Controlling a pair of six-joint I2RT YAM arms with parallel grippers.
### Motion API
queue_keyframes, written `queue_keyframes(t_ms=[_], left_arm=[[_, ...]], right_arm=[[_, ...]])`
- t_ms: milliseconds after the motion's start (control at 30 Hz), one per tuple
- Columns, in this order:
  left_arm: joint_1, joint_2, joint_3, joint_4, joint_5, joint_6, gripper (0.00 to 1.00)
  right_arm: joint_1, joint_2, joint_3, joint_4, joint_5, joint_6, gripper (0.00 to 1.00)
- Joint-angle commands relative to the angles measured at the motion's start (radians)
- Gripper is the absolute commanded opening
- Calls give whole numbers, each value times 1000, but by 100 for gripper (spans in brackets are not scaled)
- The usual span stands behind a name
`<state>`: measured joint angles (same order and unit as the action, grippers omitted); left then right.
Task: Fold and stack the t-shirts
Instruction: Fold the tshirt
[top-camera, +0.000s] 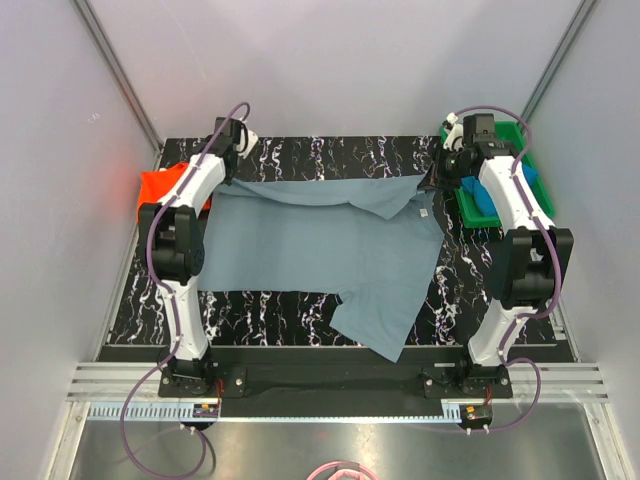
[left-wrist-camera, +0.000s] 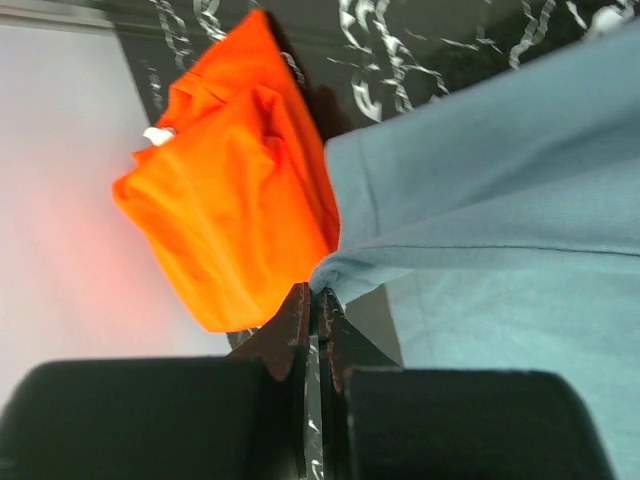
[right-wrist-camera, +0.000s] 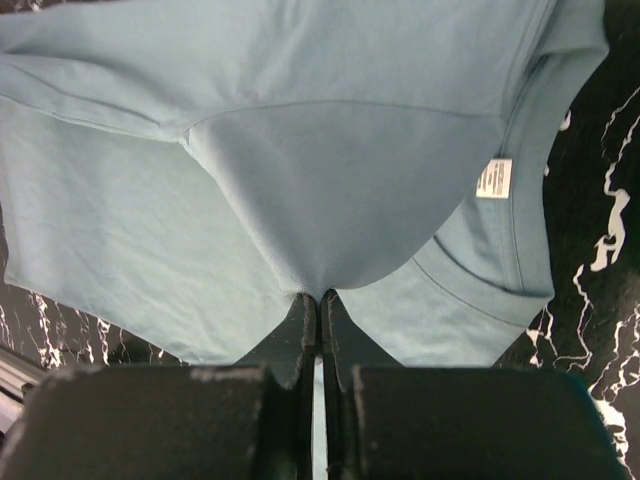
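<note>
Plain pale grey walls (top-camera: 330, 60), black white-veined tabletop (top-camera: 262, 312), aluminium rails (top-camera: 100, 380) at near edge

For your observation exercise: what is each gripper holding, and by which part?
Both hold the grey-blue t-shirt. The left gripper pinches its far-left edge, beside the orange-red t-shirt; the right gripper pinches a fold near the collar.

We saw the large dusty grey-blue cloth t-shirt (top-camera: 320, 250) spread wide, its far edge raised at both corners (white label showing). The crumpled orange-red t-shirt (top-camera: 165, 188) lay touching its far-left corner. The bright blue t-shirt (top-camera: 482, 198) sat bunched at far right.
</note>
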<state>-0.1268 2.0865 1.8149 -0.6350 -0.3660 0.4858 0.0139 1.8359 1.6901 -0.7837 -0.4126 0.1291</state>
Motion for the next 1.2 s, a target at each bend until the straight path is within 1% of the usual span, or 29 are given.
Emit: queue_keyframes(t_ms=[0,467,733,867,967,1167], left_arm=[[-13,-77,-25,-2,18,-27,0],[-13,-138,-115,12,2,-50,0],[-13,-138,-147,-8,-4,-84,0],[-13,-147,-205,4,-13,-98,0],[-13,-154,-239,18,-13,-107,0],[-13,-132,-249,21,-30,-134,0]], right_arm=[[6,-49,-10,26,-18,-11,0],[6,-115,-78,29,-25,-5,0],[6,-152,-178,54,-9,-26,0],[6,-159,-231,61,-14,-36,0],[6,-162,-250,63,-18,-37,0],[6,-152,-279,73,-8,-49,0]])
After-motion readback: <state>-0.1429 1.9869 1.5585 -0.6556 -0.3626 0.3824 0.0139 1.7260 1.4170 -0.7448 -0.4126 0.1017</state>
